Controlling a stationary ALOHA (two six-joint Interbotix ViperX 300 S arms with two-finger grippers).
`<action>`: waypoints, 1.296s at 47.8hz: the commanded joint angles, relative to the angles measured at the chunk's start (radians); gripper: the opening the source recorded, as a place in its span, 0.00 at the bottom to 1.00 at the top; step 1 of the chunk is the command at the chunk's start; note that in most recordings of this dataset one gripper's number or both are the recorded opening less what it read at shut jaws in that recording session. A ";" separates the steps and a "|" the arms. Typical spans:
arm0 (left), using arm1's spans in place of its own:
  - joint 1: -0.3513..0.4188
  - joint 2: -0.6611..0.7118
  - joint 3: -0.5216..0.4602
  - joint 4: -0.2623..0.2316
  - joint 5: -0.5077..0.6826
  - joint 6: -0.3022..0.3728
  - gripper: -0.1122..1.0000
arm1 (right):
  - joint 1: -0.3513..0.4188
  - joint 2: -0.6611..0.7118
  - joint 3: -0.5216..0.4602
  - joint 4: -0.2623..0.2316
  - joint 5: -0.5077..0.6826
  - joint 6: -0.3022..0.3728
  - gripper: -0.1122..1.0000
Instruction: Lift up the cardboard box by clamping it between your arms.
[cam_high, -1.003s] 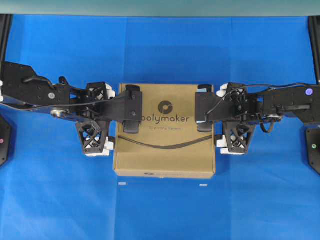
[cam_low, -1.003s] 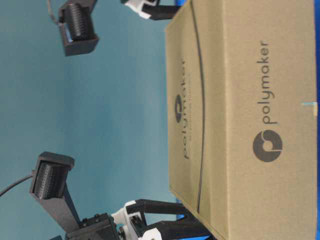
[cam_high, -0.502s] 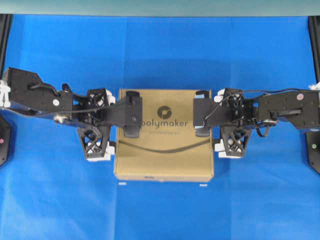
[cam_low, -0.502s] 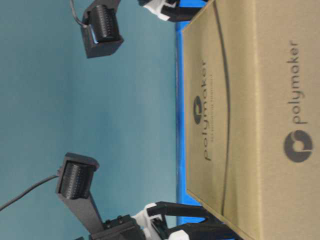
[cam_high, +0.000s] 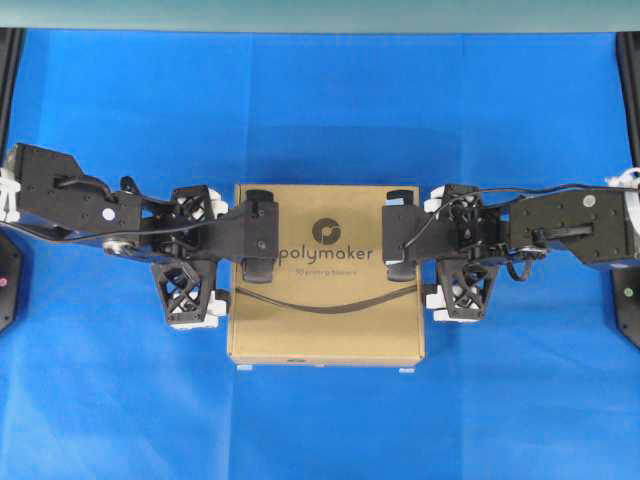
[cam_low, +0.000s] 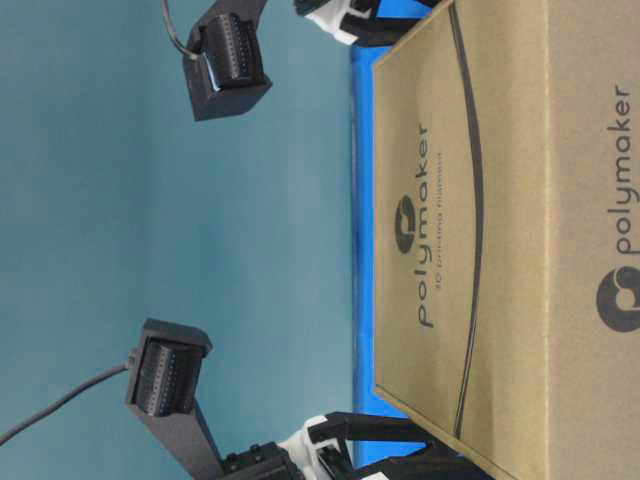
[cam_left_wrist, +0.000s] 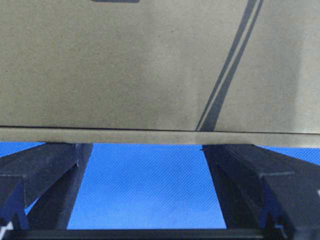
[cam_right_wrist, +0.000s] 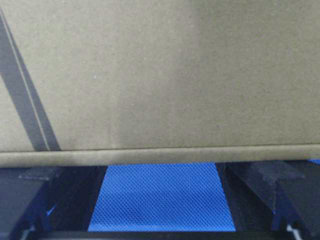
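Note:
The cardboard box (cam_high: 325, 320) is brown, flat and square, with a dark "polymaker" logo and a curved line. It lies level at the middle of the blue cloth. It also shows in the table-level view (cam_low: 500, 250). My left gripper (cam_high: 228, 245) is open, its spread fingers (cam_left_wrist: 55, 165) against the box's left side (cam_left_wrist: 125, 60). My right gripper (cam_high: 428, 245) is open, its spread fingers (cam_right_wrist: 260, 175) against the box's right side (cam_right_wrist: 175, 75). The box is clamped between the two arms. I cannot tell whether its underside touches the cloth.
Blue cloth (cam_high: 320, 110) covers the table, with a teal wall (cam_low: 150, 250) behind it. Two small white marks (cam_high: 245, 368) lie on the cloth at the box's front edge. Black stands (cam_high: 628, 300) sit at the left and right edges. The wrist camera housings (cam_high: 262, 225) overhang the box top.
The box and both arms have come down toward the cloth. The box looks smaller from overhead and sits nearer the cloth in the table-level view. Both grippers stay spread against its sides.

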 joint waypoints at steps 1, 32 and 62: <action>0.011 0.003 -0.003 0.003 -0.026 -0.020 0.85 | 0.011 -0.009 -0.006 0.014 -0.031 0.021 0.99; 0.038 -0.181 0.146 0.002 -0.020 -0.006 0.85 | 0.011 -0.215 0.186 0.031 -0.037 0.092 0.99; 0.014 -0.506 0.313 0.003 -0.049 -0.018 0.85 | 0.003 -0.578 0.344 0.034 -0.032 0.095 0.99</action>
